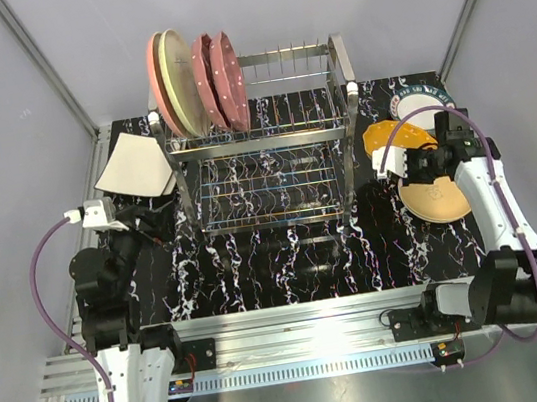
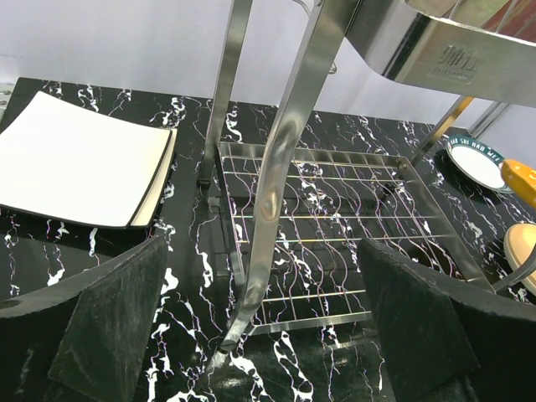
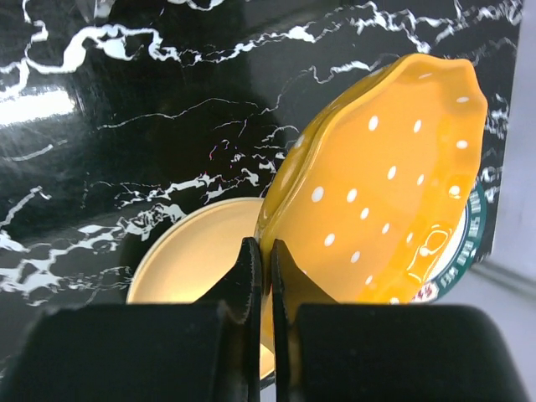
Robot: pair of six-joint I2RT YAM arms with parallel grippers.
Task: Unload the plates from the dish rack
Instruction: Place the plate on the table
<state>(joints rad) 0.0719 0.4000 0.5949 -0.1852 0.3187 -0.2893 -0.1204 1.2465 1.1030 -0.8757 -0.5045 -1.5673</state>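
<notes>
The silver wire dish rack point(image 1: 265, 143) stands at the back middle. A pink plate point(image 1: 161, 84), a cream plate point(image 1: 182, 90) and two maroon white-dotted plates point(image 1: 221, 82) stand upright at its top left. My right gripper point(image 1: 392, 164) is shut on the rim of an orange white-dotted plate point(image 1: 396, 135). It holds the plate tilted above a tan plate point(image 1: 437, 199) and a teal-rimmed plate point(image 1: 422, 99). In the right wrist view the gripper point(image 3: 266, 251) pinches the orange plate point(image 3: 385, 184). My left gripper point(image 1: 156, 223) is open and empty point(image 2: 261, 251), facing the rack's near left leg point(image 2: 285, 159).
A squarish white plate point(image 1: 137, 167) lies on the table left of the rack and shows in the left wrist view point(image 2: 75, 159). The rack's lower wire tier point(image 2: 335, 218) holds nothing. The black marbled table point(image 1: 289, 269) extends in front of the rack. Frame posts and grey walls enclose the area.
</notes>
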